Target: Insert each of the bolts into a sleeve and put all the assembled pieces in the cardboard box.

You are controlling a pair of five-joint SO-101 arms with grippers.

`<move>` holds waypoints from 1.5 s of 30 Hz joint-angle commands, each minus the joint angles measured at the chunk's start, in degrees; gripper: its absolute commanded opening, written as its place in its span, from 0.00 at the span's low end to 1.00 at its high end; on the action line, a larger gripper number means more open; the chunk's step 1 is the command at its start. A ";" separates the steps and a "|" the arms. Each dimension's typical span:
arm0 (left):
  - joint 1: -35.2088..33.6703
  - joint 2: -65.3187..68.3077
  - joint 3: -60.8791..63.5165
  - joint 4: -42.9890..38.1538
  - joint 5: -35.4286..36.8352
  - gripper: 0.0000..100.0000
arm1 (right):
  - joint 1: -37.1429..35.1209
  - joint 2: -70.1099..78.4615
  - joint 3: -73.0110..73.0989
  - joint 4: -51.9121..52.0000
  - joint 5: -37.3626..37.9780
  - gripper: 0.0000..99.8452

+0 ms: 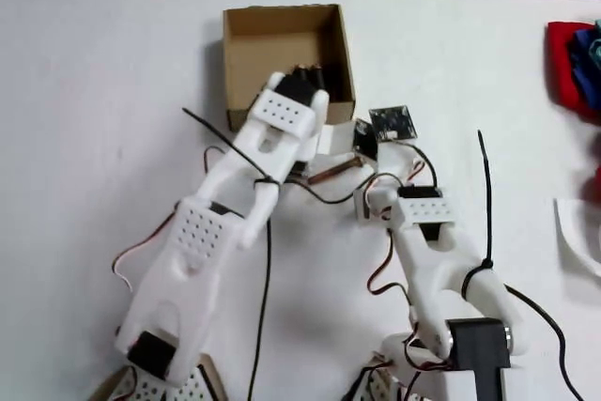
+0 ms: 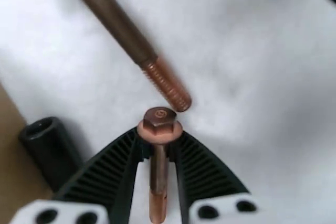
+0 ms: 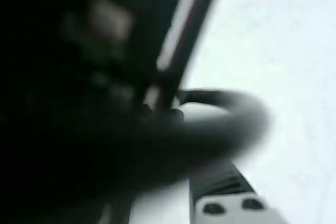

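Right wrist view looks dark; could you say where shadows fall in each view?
Right wrist view: a dark mass near the lens. Left wrist view: the farther copper-coloured bolt casts a soft shadow on the white table. High view: even light, faint shadows.

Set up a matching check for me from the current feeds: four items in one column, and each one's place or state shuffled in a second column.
Things:
1. nearer bolt
2. farther bolt
3. black sleeve
4. cardboard box

Places or states:
A. open-topped, at the far side of the table
B. held above the white table in the right tool
C. clamped in the left tool
D. beside the box, touched by no tool

Pairs: 1-C, 2-B, 3-D, 4-A
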State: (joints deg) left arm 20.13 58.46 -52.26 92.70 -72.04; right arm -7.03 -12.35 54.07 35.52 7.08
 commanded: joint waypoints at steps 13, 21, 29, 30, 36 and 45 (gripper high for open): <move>-10.99 -0.70 -1.10 6.42 5.45 0.02 | 0.40 -3.38 -0.18 -0.92 -0.26 0.02; -13.19 -5.63 -0.40 9.76 15.91 0.02 | 0.40 -3.38 -0.18 -1.01 -0.26 0.02; -15.91 -25.76 17.19 9.76 33.58 0.02 | 0.40 -3.38 -0.18 -1.01 -0.26 0.02; -16.44 -28.92 21.05 9.67 34.29 0.02 | 0.40 -3.38 -0.18 -1.01 -0.26 0.02; -17.93 -46.77 39.34 9.49 33.85 0.02 | 0.04 -3.47 -0.18 -0.92 -1.93 0.02; -17.93 -82.02 69.23 -13.54 46.33 0.02 | -1.10 -15.87 5.71 -1.01 -3.87 0.02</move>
State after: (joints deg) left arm 2.64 -9.05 5.23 90.51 -30.37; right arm -7.12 -20.18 58.20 35.52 3.74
